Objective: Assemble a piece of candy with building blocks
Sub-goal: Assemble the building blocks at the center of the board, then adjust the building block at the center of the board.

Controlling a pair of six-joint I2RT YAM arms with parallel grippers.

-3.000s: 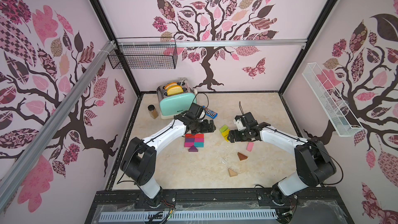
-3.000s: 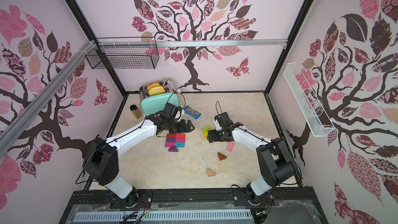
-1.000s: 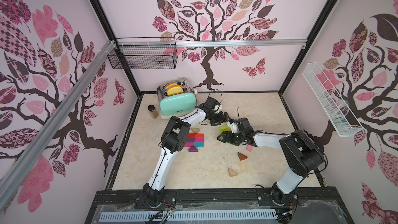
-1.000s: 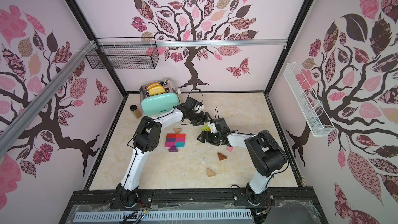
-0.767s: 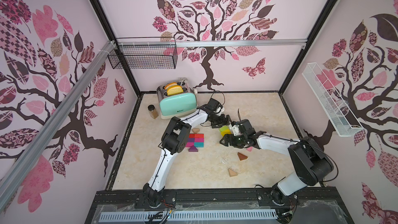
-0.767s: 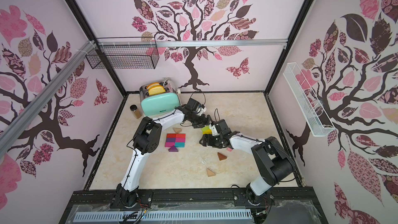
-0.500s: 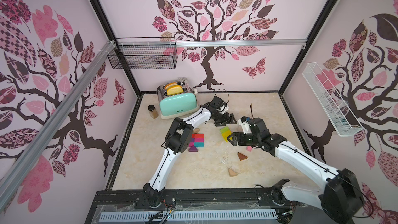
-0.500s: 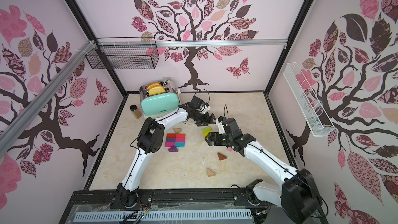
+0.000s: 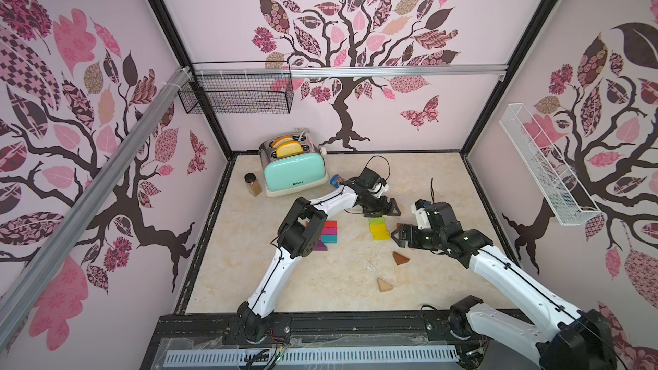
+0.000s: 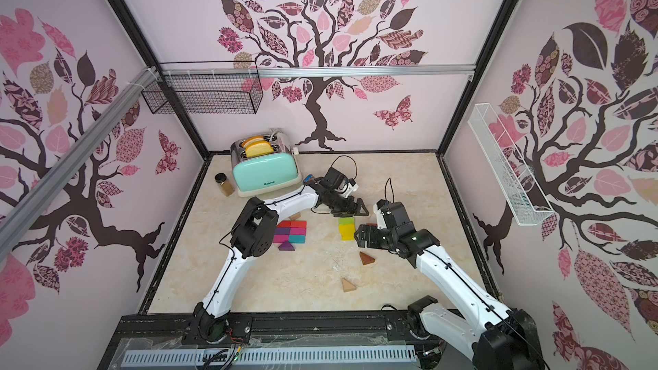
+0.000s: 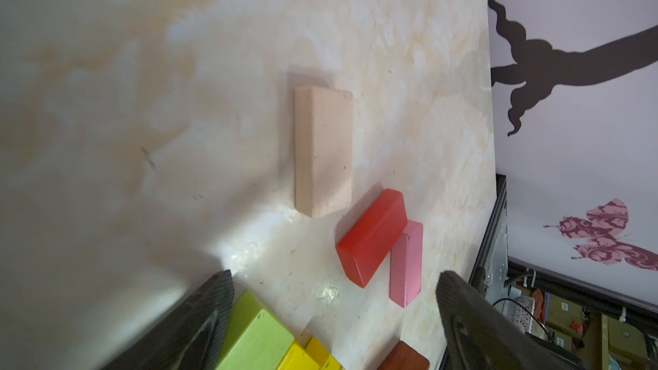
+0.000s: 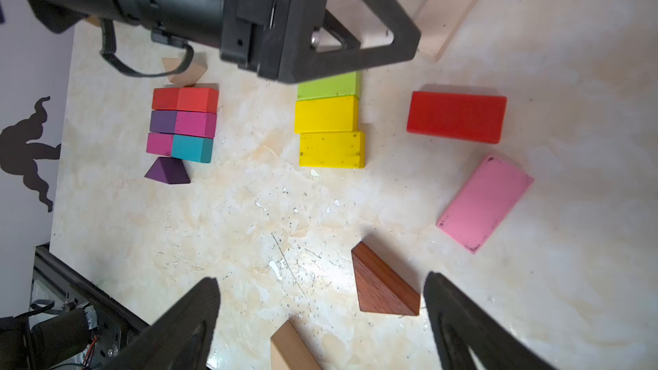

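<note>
Left pincer spread wide, empty; right pincer likewise. Toaster label too small, perhaps "Believe".

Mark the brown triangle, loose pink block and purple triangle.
brown triangle [image 12: 386, 284], right wrist view, middle of its sloped face.
loose pink block [image 12: 485, 203], right wrist view, centre of its top face.
purple triangle [image 12: 167, 172], right wrist view, middle of its visible face.

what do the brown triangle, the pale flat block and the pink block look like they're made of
Brown triangle: likely wood with a reddish-brown stain; fine grain lines show on its face.
Pale flat block: looks like bare, unpainted wood; matte light tan with faint specks.
Pink block: probably wood under opaque matte pink paint; dark scuffs mark its edges and corners.
</note>
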